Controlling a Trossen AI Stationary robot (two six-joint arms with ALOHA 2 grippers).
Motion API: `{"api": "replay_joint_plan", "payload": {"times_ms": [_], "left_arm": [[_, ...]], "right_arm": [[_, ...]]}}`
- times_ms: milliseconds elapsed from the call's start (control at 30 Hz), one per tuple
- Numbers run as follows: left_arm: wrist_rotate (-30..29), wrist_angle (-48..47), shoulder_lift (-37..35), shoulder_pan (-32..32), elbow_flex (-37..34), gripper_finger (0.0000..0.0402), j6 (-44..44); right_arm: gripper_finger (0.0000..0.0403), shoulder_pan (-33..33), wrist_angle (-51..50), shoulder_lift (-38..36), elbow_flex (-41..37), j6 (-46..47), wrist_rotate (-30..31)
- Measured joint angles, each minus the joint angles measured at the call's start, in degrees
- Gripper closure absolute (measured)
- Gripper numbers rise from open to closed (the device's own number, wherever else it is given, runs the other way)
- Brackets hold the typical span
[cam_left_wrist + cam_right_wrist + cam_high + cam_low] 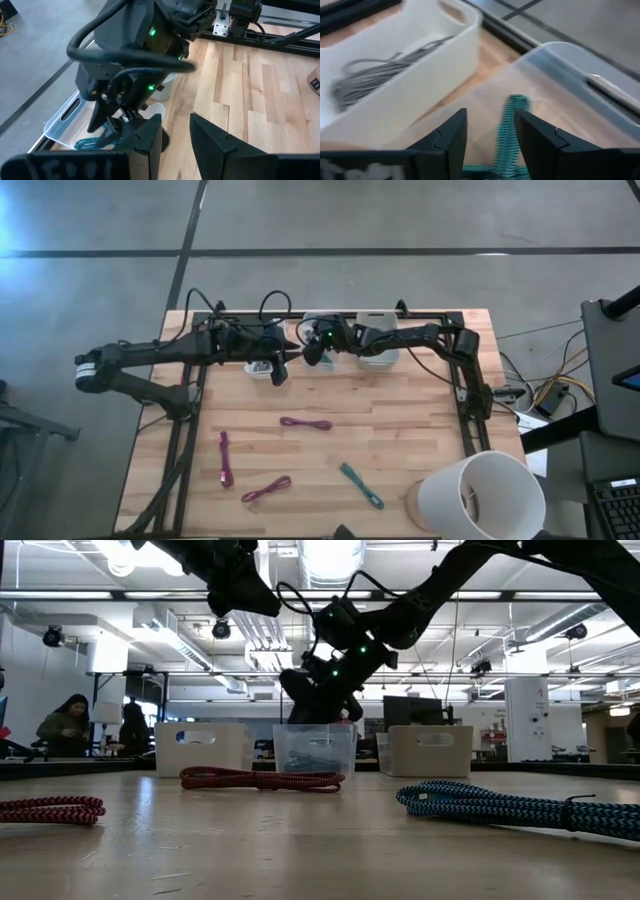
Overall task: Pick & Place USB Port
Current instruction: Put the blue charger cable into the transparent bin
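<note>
Right gripper hangs over the clear bin at the table's far edge, fingers parted, with a teal braided cable standing between them; whether either pad touches it cannot be told, and the cable's lower end is cut off by the frame edge. Left gripper sits just beside it over the wood, fingers part-way apart with nothing between them; past them the left wrist view shows teal cable coiled in the clear bin under the right arm's wrist. White lettering on both wrist housings is blurred and cannot be read. Going near to far on the table: a white paper cup on its side at the front right corner, its inside in shadow; a second teal cable; 3 red-purple cables, 1 at the front, 1 to the left, 1 mid-table. Connector ends on all are too small to make out. At the far edge stand 3 bins, mostly hidden under the arms from above: a white bin, the clear bin and a second white bin holding a grey cable. Beyond the table, a seated person shows in the room.
</note>
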Motion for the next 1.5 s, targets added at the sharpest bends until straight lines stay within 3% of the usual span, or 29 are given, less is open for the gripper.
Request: {"api": "replay_joint_plan", "payload": {"times_ms": [367,800,1100,1500], "left_arm": [[0.0,0.0,0.0,0.0,0.0,0.0298,-0.1],[0.0,0.0,0.0,0.0,-0.1,0.0298,-0.1],[0.0,0.0,0.0,-0.1,-0.1,0.0298,-0.5],[0.0,0.0,0.0,-0.1,-0.1,0.0298,-2.1]], "right_arm": [[0.0239,5.9,-11.0,-5.9,0.3,-3.4,-1.8],[0.0253,20.4,-32.4,-11.8,0.2,-2.3,-1.9],[0.0259,28.9,-40.7,-11.8,0.2,6.2,-10.4],[0.0258,39.0,-45.3,-11.7,0.2,23.9,-12.2]]}}
